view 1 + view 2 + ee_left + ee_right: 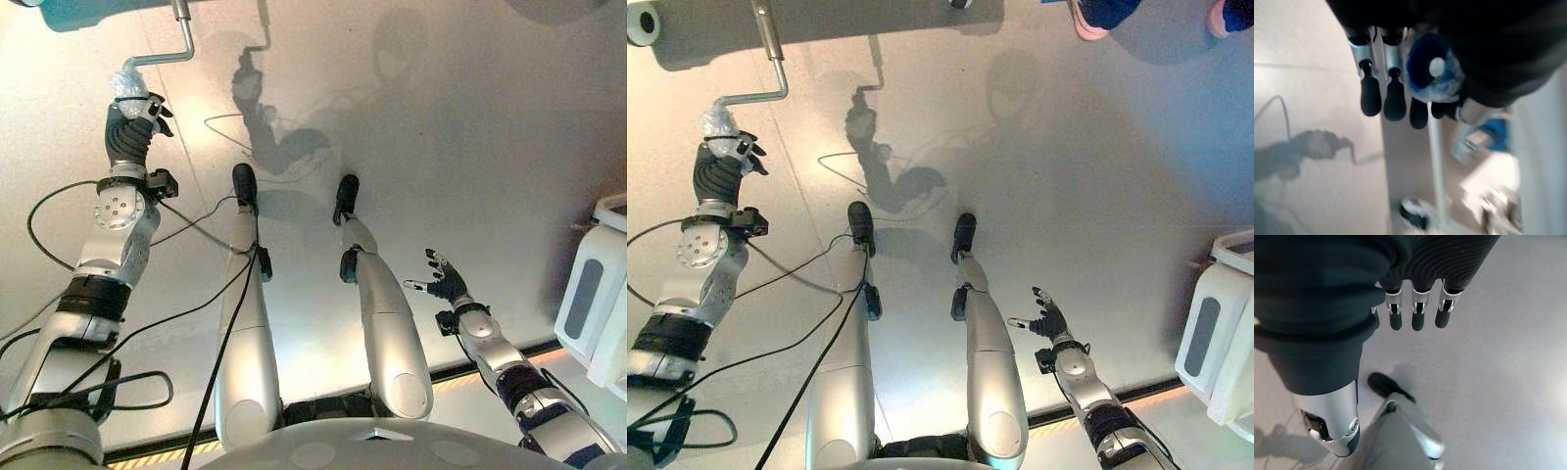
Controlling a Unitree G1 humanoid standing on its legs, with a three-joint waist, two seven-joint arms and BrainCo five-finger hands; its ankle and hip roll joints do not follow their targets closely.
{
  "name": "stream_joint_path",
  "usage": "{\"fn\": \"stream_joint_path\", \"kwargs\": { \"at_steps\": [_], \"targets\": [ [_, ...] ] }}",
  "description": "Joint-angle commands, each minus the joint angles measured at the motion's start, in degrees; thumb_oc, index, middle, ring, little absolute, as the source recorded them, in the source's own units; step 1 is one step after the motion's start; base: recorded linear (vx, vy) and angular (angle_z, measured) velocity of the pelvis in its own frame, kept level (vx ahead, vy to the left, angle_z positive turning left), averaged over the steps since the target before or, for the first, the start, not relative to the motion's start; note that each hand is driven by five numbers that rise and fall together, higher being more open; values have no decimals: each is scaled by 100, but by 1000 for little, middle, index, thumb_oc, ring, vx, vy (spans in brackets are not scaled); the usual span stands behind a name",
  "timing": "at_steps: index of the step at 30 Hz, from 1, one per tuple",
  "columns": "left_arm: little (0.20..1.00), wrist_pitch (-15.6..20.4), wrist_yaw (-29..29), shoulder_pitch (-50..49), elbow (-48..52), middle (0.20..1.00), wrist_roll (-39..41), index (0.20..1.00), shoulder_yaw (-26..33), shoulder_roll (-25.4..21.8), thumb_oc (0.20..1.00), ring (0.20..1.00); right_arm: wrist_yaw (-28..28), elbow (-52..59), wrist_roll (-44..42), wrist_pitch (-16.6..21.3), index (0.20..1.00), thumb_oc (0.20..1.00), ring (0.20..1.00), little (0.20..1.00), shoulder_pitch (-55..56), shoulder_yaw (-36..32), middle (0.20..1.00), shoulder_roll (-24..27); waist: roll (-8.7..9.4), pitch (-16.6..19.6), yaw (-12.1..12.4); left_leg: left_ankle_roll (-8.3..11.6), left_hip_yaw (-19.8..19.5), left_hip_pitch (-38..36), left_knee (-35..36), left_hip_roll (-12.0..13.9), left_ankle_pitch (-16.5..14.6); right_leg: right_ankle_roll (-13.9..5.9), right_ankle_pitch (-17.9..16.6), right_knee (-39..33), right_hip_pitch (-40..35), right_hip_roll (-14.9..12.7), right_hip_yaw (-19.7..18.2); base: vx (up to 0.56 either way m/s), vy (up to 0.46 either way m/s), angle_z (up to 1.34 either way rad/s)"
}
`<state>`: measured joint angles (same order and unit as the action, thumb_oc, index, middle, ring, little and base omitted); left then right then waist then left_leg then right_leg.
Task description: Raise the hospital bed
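A: We see the crank (167, 54) of the hospital bed (98, 10) running down from the bed's edge, which is cut off at the top of the head views. Its handle grip (129, 83), wrapped in crinkled clear plastic, sits in the left robot hand (137, 113), whose fingers are curled round it.

B: From the left wrist we make out the grip's blue end beside the dark fingertips (1371, 100), though much there is blurred.

A: Far from the crank, the right robot hand (446, 279) hangs over the floor (470, 147) with fingers spread, holding nothing.

B: Beyond that hand stands a white container (593, 304), cut off; we cannot see what is inside it. A person's shoes (1092, 20) show by the bed.
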<state>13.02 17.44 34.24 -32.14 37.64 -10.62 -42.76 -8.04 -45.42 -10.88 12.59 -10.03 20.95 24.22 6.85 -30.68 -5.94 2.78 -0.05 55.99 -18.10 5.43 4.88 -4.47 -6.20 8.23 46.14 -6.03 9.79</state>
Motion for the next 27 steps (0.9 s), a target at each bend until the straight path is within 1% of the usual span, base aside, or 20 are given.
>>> {"fn": "stream_joint_path", "kwargs": {
  "at_steps": [1,2,3,4,5,6,7,10,11,13,14,15,16,19,20,22,23,27],
  "targets": [
    [200,65,136,8,-159,200,-352,200,-2,-386,200,200,-43,-24,-158,45,1000,1000,1000,1000,116,205,1000,-47,610,89,-141,-20,334,193,-931,-284,-986,-929,-200,-319,-336,-512,-404,34,39,-17],
    [200,-67,151,253,-621,200,-494,200,-110,-353,200,200,-41,-24,-202,50,1000,1000,1000,1000,78,241,1000,-62,666,89,-193,-40,335,266,-1099,-283,-1078,-938,-198,-320,-324,-514,-433,22,24,-7],
    [200,-65,149,263,-629,200,-492,200,-118,-353,200,200,-40,-25,-202,50,1000,1000,1000,1000,78,237,1000,-63,666,89,-189,-40,335,271,-1103,-281,-1081,-938,-198,-319,-321,-513,-434,47,55,-6],
    [200,-127,165,541,-1059,200,-527,200,-274,-279,200,200,-42,-20,-265,64,1000,1000,1000,1000,25,304,1000,-84,696,89,-250,-55,352,296,-1163,-280,-1116,-947,-193,-307,-299,-519,-461,26,32,-2],
    [200,-124,162,553,-1069,200,-524,200,-283,-279,200,200,-42,-21,-266,65,1000,1000,1000,1000,25,300,1000,-86,696,89,-245,-55,353,300,-1166,-279,-1118,-947,-192,-306,-296,-518,-462,47,63,-6],
    [200,-237,191,821,-1464,200,-702,200,-422,-235,200,200,-36,-16,-279,73,1000,1000,1000,1000,-32,400,1000,-111,727,89,-296,-78,353,306,-1180,-279,-1150,-951,-196,-296,-265,-516,-503,30,36,-5],
    [200,-286,171,953,-1638,200,-824,200,-526,-228,200,200,-36,-16,-295,83,1000,1000,1000,1000,-51,435,1000,-119,742,89,-314,-85,367,331,-1230,-271,-1170,-946,-188,-277,-236,-513,-522,38,43,-7],
    [200,-354,129,1099,-1918,200,-919,200,-656,-145,200,200,-24,8,-349,105,1000,1000,1000,1000,-91,486,1000,-128,741,89,-350,-99,396,361,-1258,-270,-1177,-922,-169,-228,-155,-502,-574,22,15,-9],
    [200,-452,91,1243,-2058,200,-1113,200,-846,-93,200,200,-36,42,-384,99,1000,1000,1000,1000,-140,555,1000,-115,717,89,-375,-109,407,370,-1244,-272,-1155,-886,-126,-146,-50,-500,-598,25,7,-4],
    [200,-454,89,1318,-2027,200,-1118,200,-947,-32,200,200,-35,77,-382,92,1000,1000,1000,1000,-151,572,1000,-106,701,89,-389,-113,417,382,-1243,-271,-1142,-872,-116,-100,12,-498,-618,16,-2,-5],
    [200,-501,-44,1365,-2087,200,-1151,200,-1093,57,200,200,-45,111,-383,76,1000,1000,1000,1000,-209,630,1000,-93,690,89,-432,-122,435,377,-1195,-258,-1107,-855,-115,-51,111,-476,-666,-4,-26,-6],
    [200,-512,-62,1382,-2069,200,-1187,200,-1149,102,200,200,-50,121,-374,64,1000,1000,1000,1000,-231,655,1000,-99,694,89,-450,-125,458,371,-1169,-250,-1091,-844,-117,-37,147,-467,-689,-19,-67,-5],
    [200,-521,-38,1389,-1887,200,-1276,200,-1270,230,200,200,-79,153,-364,46,1000,1000,1000,1000,-272,701,1000,-88,693,89,-491,-117,503,368,-1113,-217,-1040,-820,-123,4,245,-437,-724,-21,-52,-3],
    [200,-515,-23,1419,-1836,200,-1317,200,-1331,312,200,200,-91,159,-346,37,1000,1000,1000,1000,-283,727,1000,-92,692,89,-507,-108,512,370,-1065,-209,-992,-800,-125,36,303,-419,-745,-23,-66,-9],
    [200,-501,-13,1384,-1634,200,-1354,200,-1408,473,200,200,-110,174,-319,10,1000,1000,1000,1000,-289,753,1000,-91,680,89,-546,-93,525,332,-957,-178,-917,-771,-125,75,370,-396,-789,-22,-72,-9],
    [200,-497,-23,1362,-1543,200,-1368,200,-1457,546,200,200,-120,171,-304,-1,1000,1000,1000,1000,-293,772,1000,-97,687,89,-568,-80,546,321,-914,-151,-872,-765,-134,95,397,-380,-784,-40,-111,-7],
    [200,-448,-30,1333,-1326,200,-1337,200,-1529,665,200,200,-140,177,-258,-25,1000,1000,1000,1000,-335,796,1000,-74,690,89,-609,-66,584,252,-774,-99,-780,-743,-138,138,465,-327,-824,-57,-142,-6],
    [200,-299,-31,1387,-906,200,-1115,200,-1679,879,200,200,-192,222,-189,-48,1000,1000,1000,1000,-403,849,1000,-21,716,89,-701,-3,623,97,-474,4,-572,-689,-124,243,586,-206,-875,-41,-145,-17]
  ]
}}
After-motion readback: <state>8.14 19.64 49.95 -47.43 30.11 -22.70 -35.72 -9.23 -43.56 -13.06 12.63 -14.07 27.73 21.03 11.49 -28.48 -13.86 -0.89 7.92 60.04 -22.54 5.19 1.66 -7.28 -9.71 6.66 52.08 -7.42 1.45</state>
